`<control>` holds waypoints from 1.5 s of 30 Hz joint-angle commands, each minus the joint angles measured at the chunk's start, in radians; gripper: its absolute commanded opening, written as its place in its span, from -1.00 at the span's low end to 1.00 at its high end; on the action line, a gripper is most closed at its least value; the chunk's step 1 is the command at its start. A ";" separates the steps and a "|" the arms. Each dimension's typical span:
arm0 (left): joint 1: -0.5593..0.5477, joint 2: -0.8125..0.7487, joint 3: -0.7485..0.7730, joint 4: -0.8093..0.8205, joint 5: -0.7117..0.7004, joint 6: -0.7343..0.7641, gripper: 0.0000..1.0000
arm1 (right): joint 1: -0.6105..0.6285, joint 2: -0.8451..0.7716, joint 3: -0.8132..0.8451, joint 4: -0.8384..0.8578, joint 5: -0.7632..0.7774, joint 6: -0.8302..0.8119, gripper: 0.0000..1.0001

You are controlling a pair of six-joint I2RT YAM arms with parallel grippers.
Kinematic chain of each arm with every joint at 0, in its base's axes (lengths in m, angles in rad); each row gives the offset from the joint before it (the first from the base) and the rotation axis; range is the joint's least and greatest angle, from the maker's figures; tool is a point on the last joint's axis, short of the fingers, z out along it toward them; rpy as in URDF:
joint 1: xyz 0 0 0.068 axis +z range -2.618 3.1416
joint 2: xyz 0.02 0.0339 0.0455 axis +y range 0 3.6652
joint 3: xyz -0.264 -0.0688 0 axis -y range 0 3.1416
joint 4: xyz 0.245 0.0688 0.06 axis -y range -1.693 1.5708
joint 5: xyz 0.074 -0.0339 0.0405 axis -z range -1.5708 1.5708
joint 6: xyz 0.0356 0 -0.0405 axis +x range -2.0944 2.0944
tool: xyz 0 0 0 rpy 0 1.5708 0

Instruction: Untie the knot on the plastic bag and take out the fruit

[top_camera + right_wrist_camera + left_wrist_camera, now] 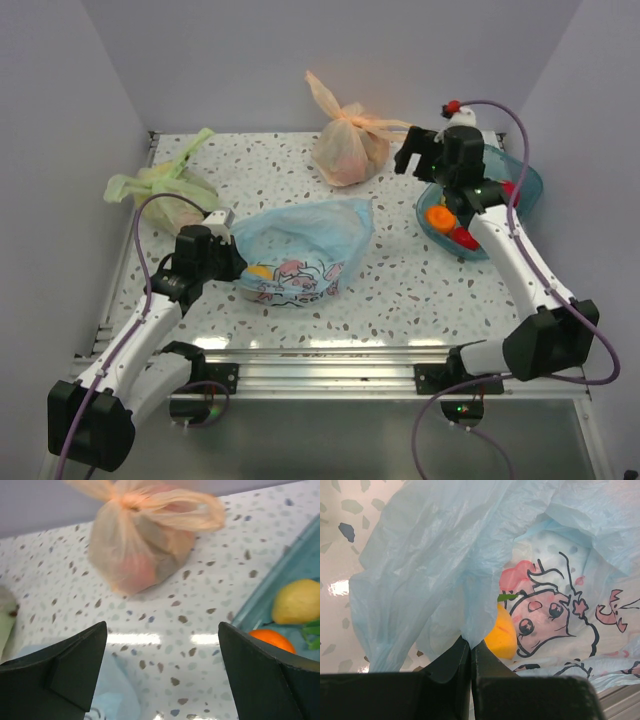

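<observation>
The light blue plastic bag (305,240) with its pink cartoon print lies slack in the middle of the table. Its knot does not show in any view. My left gripper (228,258) is at the bag's left end, and its fingers (457,660) are shut on a fold of the bag's film (445,555). An orange-yellow fruit (501,635) shows inside the bag just past the fingertips. My right gripper (413,160) hangs open and empty over the left rim of the teal bowl (525,185). That bowl holds an orange fruit (438,216) and a red one (462,237).
A knotted orange bag (345,140) stands at the back centre, straight ahead of the right gripper (162,625). A green bag (165,190) lies at the left, behind the left arm. A lemon (298,601) and an orange (272,639) sit inside the bowl rim (265,595).
</observation>
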 commanded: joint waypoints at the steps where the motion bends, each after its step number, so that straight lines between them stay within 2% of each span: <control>1: 0.007 0.000 0.022 0.037 -0.009 0.006 -0.89 | 0.149 -0.036 0.039 -0.024 -0.116 -0.088 0.91; 6: 0.007 -0.004 0.022 0.034 -0.017 0.001 -0.89 | 0.350 -0.029 0.041 0.002 -0.178 -0.121 0.91; 10: 0.007 -0.017 0.018 0.033 -0.026 -0.005 -0.89 | 0.560 0.033 0.045 0.019 -0.228 -0.121 0.86; 13: 0.007 -0.016 0.018 0.030 -0.027 -0.006 -0.89 | 0.672 0.115 0.035 0.056 -0.254 -0.099 0.82; 16: 0.007 -0.016 0.018 0.030 -0.024 -0.006 -0.89 | 0.723 0.201 0.001 0.130 -0.279 -0.035 0.76; 19: 0.007 -0.019 0.017 0.030 -0.020 -0.008 -0.89 | 0.735 0.277 -0.048 0.235 -0.279 0.063 0.64; 23: 0.007 -0.027 0.014 0.040 0.008 -0.005 -0.89 | 0.738 0.370 -0.062 0.326 -0.285 0.137 0.60; 32: 0.007 -0.045 0.006 0.063 0.066 0.004 -0.89 | 0.752 0.547 -0.014 0.398 -0.324 0.198 0.71; 40: 0.006 -0.039 0.003 0.070 0.088 0.004 -0.89 | 0.783 0.640 0.019 0.487 -0.448 0.203 0.97; 45: 0.004 -0.030 0.005 0.070 0.099 0.004 -0.88 | 0.795 0.692 0.044 0.519 -0.486 0.212 0.97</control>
